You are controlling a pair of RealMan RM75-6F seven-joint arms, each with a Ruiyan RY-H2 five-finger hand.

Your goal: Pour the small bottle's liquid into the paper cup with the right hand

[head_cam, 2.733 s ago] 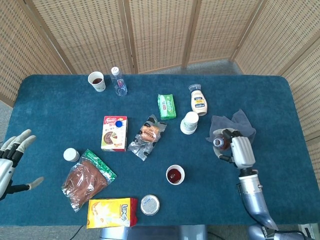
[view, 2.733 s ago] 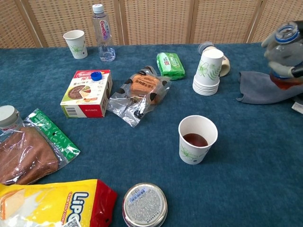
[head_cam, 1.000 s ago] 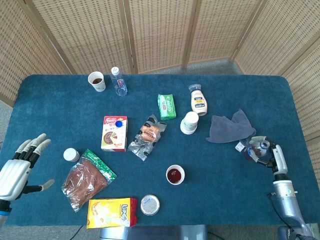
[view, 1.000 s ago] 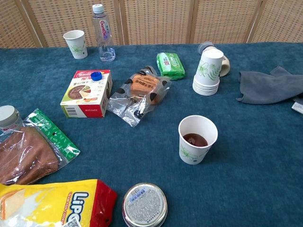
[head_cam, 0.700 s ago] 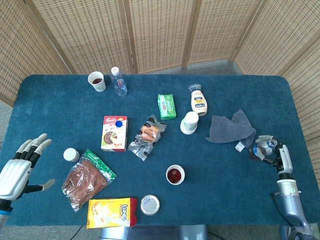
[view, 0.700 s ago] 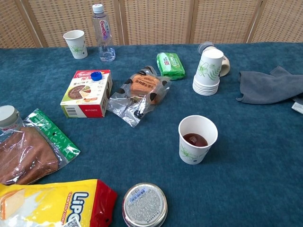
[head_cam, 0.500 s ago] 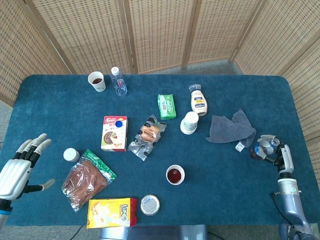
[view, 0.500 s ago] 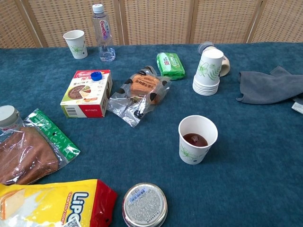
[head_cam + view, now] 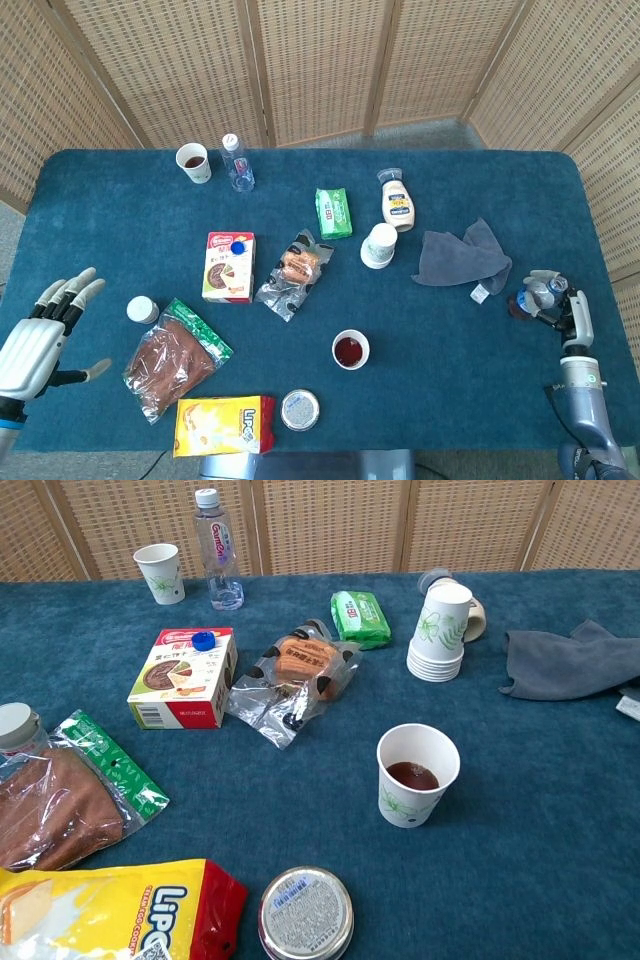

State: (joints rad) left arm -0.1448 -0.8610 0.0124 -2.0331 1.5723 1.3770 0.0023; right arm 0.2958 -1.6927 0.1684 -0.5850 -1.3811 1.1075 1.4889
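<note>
Right hand (image 9: 560, 305) grips small bottle (image 9: 534, 296) near surface's right edge; paper cup (image 9: 351, 350) already holds dark liquid; we set bottle down upright, release gently; left hand (image 9: 38, 335) open, idle.

The head view looks steeply down from high above the whole blue desk (image 9: 480, 180), screens behind. The chest view sits low and close at the near edge, facing across. Both share the paper cup (image 9: 351, 350) (image 9: 417, 775) and surrounding packets.
</note>
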